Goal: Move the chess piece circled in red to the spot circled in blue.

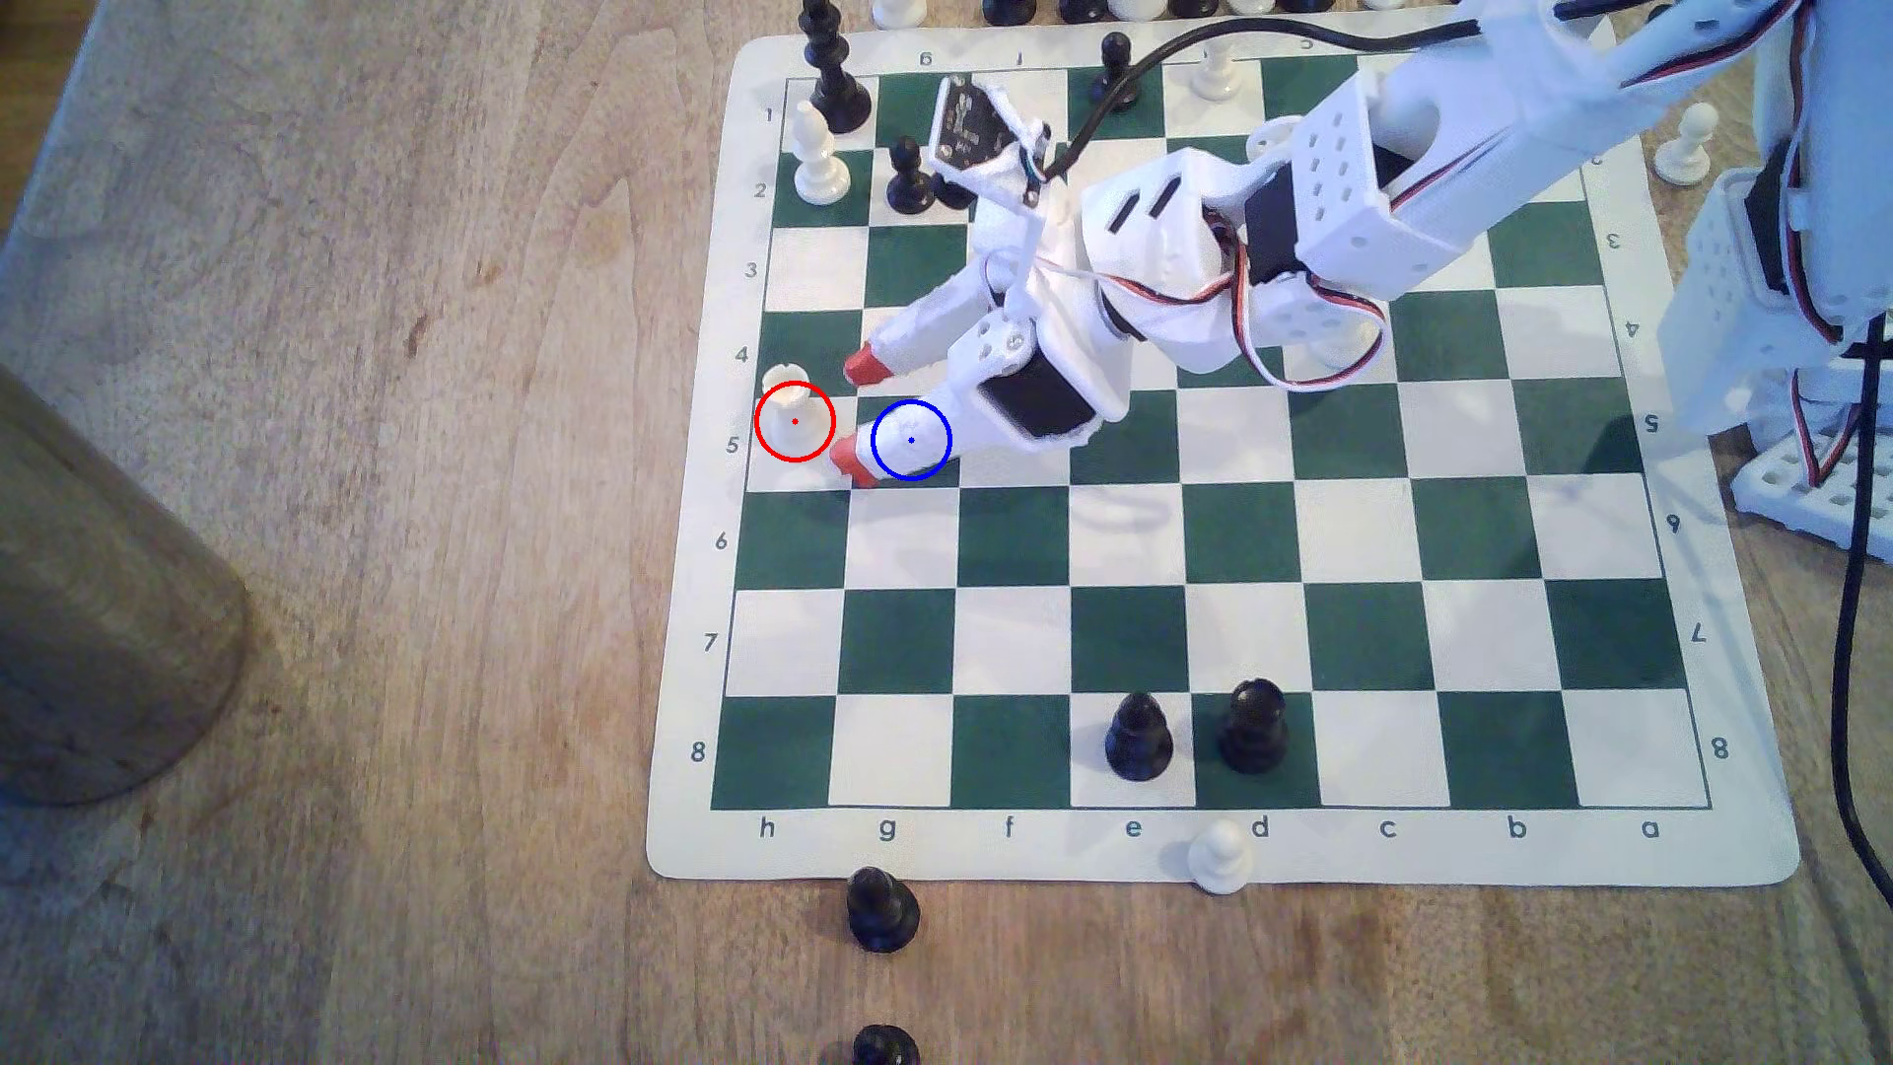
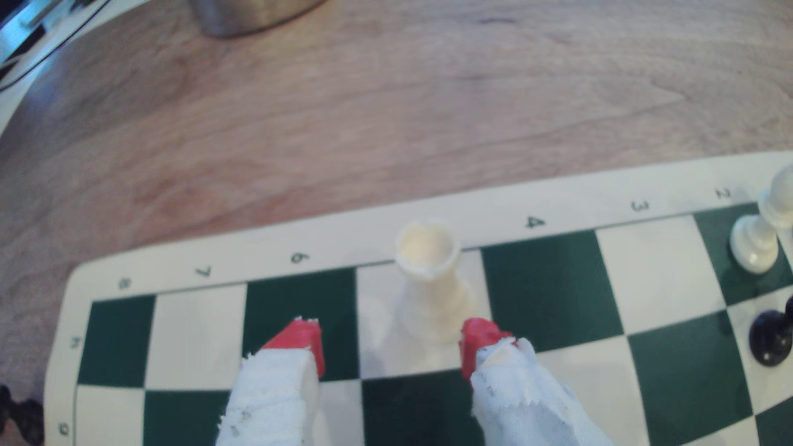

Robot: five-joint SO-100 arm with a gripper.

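The chess piece, a short white rook (image 1: pixel 791 405), stands upright on a white edge square inside the red circle; the wrist view shows its notched top (image 2: pixel 429 257). My gripper (image 1: pixel 858 413) is open, its red-tipped fingers just short of the rook on the board side and level with it. Up close, the gripper (image 2: pixel 392 343) has one red fingertip (image 2: pixel 478 343) almost at the rook's base and nothing between the jaws. The spot (image 1: pixel 911 440), a dark green square with a blue circle, lies right beside the rook's square, partly under my lower finger.
A white bishop (image 1: pixel 819 159) and black pieces (image 1: pixel 907 179) stand in the board's far corner on the exterior view's left. Two black pieces (image 1: pixel 1137 737) stand on row 8. Off the board are a white pawn (image 1: pixel 1219 855), black pieces (image 1: pixel 881 906) and a metal cylinder (image 1: pixel 92 614).
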